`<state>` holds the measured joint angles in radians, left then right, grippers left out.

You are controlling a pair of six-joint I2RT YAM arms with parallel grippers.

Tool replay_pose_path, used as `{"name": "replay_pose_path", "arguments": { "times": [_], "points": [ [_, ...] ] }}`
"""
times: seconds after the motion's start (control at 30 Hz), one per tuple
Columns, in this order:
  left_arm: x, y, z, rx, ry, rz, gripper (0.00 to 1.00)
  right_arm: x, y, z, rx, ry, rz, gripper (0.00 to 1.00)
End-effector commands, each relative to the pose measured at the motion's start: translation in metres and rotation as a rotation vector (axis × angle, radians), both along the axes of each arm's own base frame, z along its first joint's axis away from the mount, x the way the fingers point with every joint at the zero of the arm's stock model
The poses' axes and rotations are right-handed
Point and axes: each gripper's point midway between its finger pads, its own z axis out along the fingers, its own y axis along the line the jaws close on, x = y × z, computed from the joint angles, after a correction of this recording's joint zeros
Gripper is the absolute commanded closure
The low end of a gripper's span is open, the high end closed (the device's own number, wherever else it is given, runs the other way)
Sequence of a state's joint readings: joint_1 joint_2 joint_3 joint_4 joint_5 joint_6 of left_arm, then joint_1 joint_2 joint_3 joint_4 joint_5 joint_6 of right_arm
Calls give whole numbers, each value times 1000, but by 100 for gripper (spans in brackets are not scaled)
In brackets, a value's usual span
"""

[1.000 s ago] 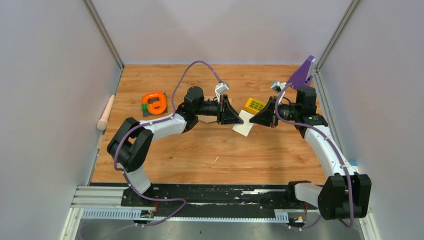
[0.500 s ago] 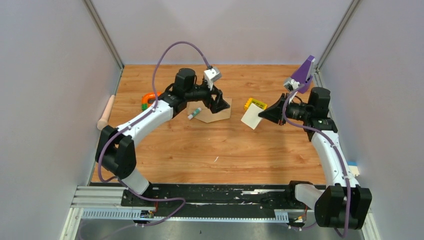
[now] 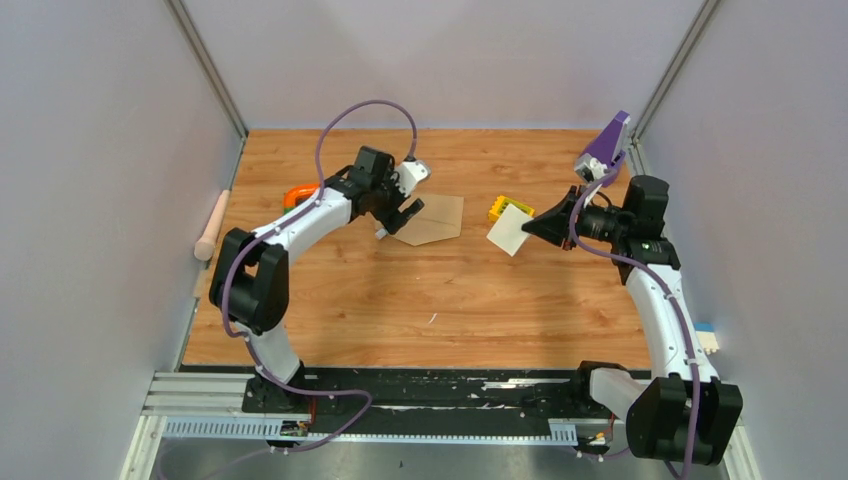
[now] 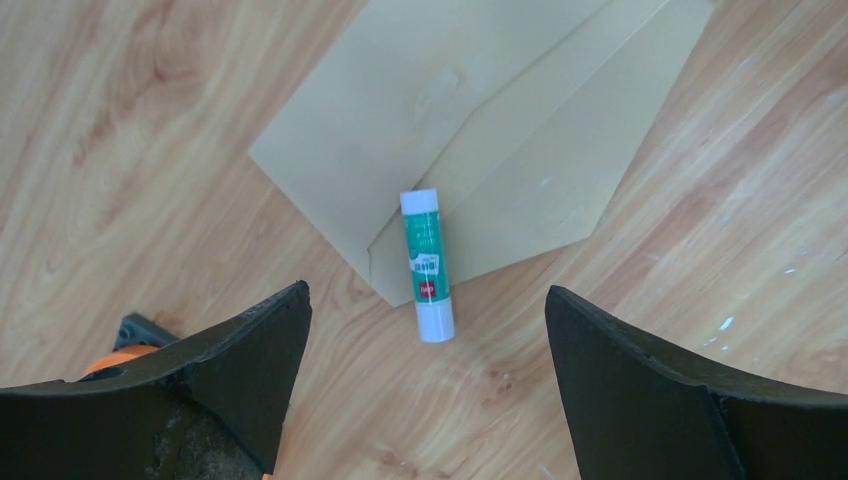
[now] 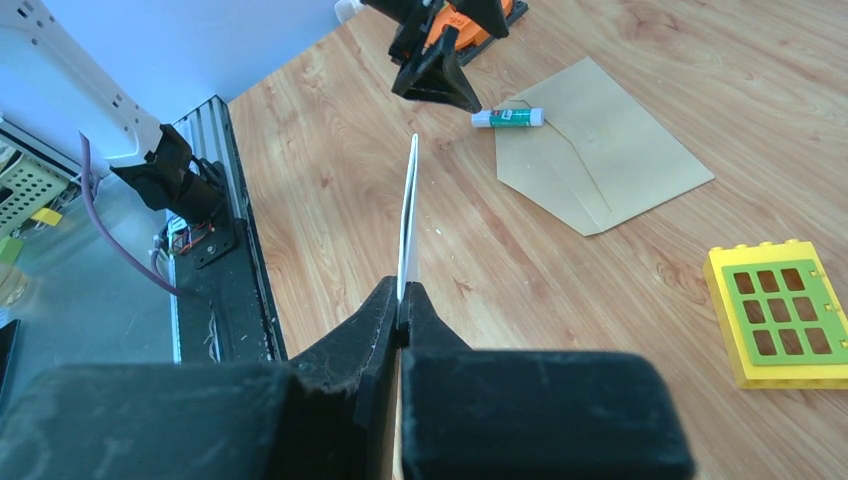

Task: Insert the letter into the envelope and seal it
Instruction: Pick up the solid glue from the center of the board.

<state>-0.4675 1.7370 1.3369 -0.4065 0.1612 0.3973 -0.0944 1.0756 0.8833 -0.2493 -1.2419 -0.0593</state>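
Note:
The tan envelope [image 3: 432, 220] [image 4: 470, 130] [image 5: 600, 160] lies flat on the wooden table with its pointed flap open. My left gripper [image 3: 400, 214] [image 4: 425, 290] hovers open over the envelope's left corner, nothing between its fingers. A green-and-white glue stick [image 4: 427, 265] [image 3: 382, 233] [image 5: 508, 118] rests there, half on the envelope. The white letter [image 3: 508, 229] is held in the air to the right of the envelope, seen edge-on [image 5: 408, 215] in the right wrist view. My right gripper [image 3: 527, 228] [image 5: 401, 290] is shut on its edge.
A yellow-and-green brick [image 3: 505, 208] [image 5: 780, 310] lies just behind the letter. An orange ring-shaped object [image 3: 298, 195] sits behind the left arm. A wooden roller [image 3: 211, 225] lies at the table's left edge. A purple piece [image 3: 605, 145] stands at the back right corner.
My left gripper let go of the letter, opened wide and swung back left to the envelope's corner. The right gripper kept the letter and drew slightly right.

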Motion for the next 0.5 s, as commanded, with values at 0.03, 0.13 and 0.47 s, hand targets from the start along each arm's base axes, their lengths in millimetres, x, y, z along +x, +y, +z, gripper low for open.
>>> {"name": "replay_pose_path", "arguments": {
  "times": [0.03,0.13,0.47],
  "points": [
    [1,21,-29,133,41,-3,7,-6,0,7,2,-40,23,100],
    [-4,21,-43,142,107,-20,13,-6,0,6,1,-40,22,100],
    [-2,18,-76,143,223,0,32,-6,0,5,4,-35,29,100]
  ]
}}
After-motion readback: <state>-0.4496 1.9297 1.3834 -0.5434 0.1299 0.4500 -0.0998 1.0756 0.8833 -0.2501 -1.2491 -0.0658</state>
